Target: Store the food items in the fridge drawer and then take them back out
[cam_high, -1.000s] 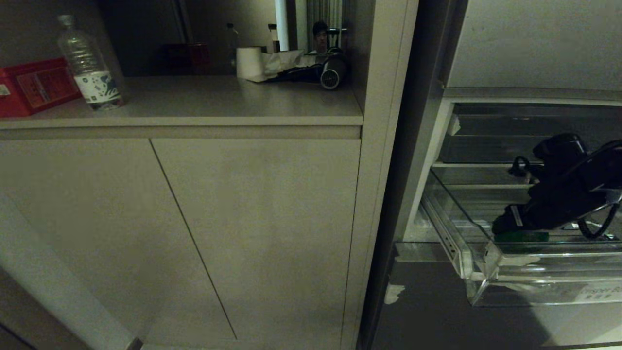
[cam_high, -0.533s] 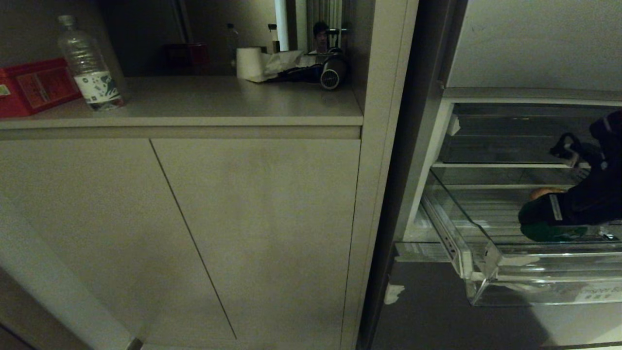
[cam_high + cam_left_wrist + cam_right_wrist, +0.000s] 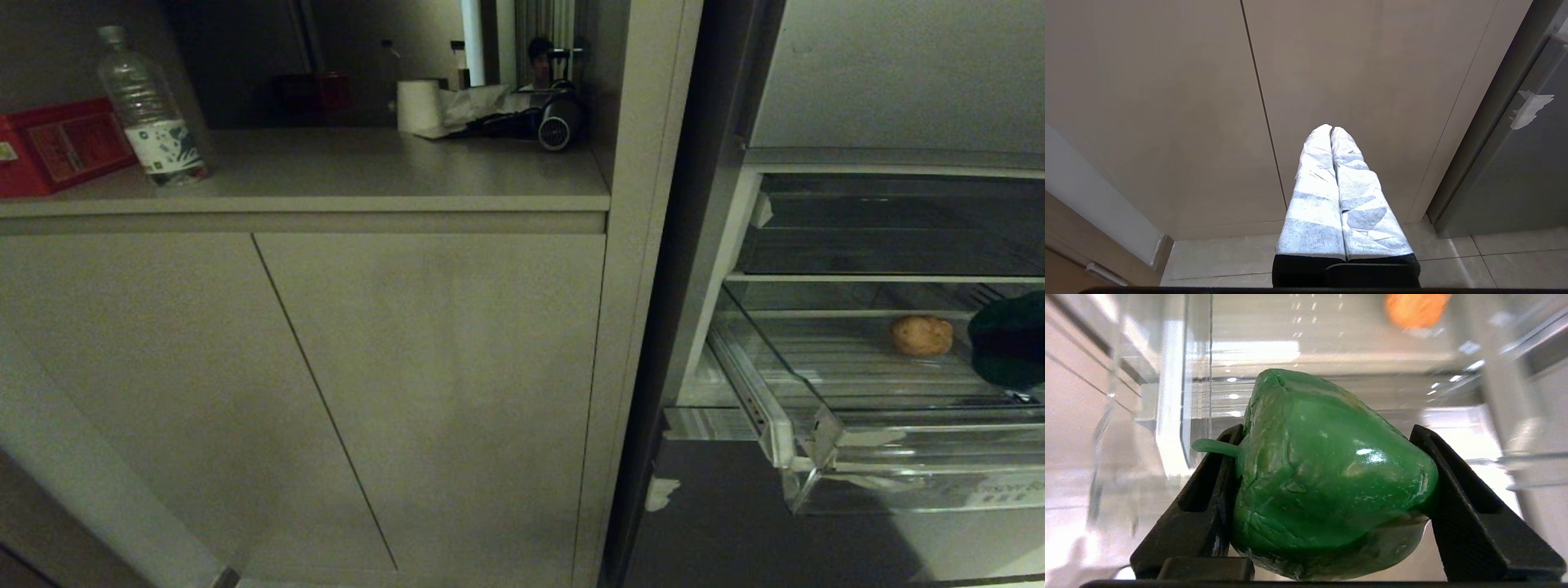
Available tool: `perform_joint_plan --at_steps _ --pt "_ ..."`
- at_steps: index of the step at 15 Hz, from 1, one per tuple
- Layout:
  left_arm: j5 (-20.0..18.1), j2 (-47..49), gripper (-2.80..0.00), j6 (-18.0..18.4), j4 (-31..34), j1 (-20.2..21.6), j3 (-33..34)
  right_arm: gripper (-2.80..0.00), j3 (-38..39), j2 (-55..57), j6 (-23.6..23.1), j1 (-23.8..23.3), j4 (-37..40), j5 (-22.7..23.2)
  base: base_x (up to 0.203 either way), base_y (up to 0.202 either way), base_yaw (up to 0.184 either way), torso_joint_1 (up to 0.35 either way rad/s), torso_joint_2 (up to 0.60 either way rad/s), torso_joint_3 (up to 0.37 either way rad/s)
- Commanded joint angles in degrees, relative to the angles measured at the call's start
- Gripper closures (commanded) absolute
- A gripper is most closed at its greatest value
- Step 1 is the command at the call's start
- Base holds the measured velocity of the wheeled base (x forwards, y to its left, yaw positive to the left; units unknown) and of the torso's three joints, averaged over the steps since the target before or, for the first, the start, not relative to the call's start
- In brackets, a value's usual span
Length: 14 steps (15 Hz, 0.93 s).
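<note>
Gone from over the fridge drawer [image 3: 816, 433] in the head view: my right arm, which a second ago reached across the clear bin with the pepper low at the front wall. Now only the green pepper [image 3: 1012, 343] shows at that view's right edge, higher than before, above the drawer's front part. The orange-brown lump [image 3: 921, 335], hidden behind my arm earlier, is now plain to see, resting on the ridged floor toward the back, apart from the pepper.

Right wrist view: my right end effector [image 3: 1327, 490] pinches the green pepper [image 3: 1327, 473] between both black fingers, one on the stem side, one on the far flank (jaws stand wide because the pepper is wide). The drawer's clear wall and floor lie beyond it, with the orange lump [image 3: 1414, 308] blurred farther off.

My left end effector [image 3: 1331, 134] hangs parked near the cabinet doors, low above the tiled floor, taped fingers pressed together, holding nothing.

Judgement: this looks like the take-out half, pepper lifted clear of the bin floor. Orange lump is still to fetch. Drawer stands pulled out, so access is fine (the pepper's glossy skin could slip).
</note>
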Motion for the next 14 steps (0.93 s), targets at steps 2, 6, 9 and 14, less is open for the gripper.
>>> perform_joint_plan --at_steps 2,6,9,14 --pt "0.0 0.1 0.0 0.0 0.0 0.0 0.0 0.0 3.2 -13.3 -3.1 0.0 0.0 -0.1 0.0 0.0 0.0 0.0 0.0 0.0" --pt "0.0 0.1 0.0 0.0 0.0 0.0 0.0 0.0 5.0 -20.1 -5.6 -0.1 0.0 -0.3 0.0 0.0 0.0 0.0 0.0 0.0" --pt "0.0 0.1 0.0 0.0 0.0 0.0 0.0 0.0 6.0 -21.9 -6.1 0.0 0.0 -0.3 0.0 0.0 0.0 0.0 0.0 0.0" --pt "0.0 0.1 0.0 0.0 0.0 0.0 0.0 0.0 6.1 -22.0 -6.1 0.0 0.0 -0.3 0.001 0.001 -0.052 0.001 0.0 0.001"
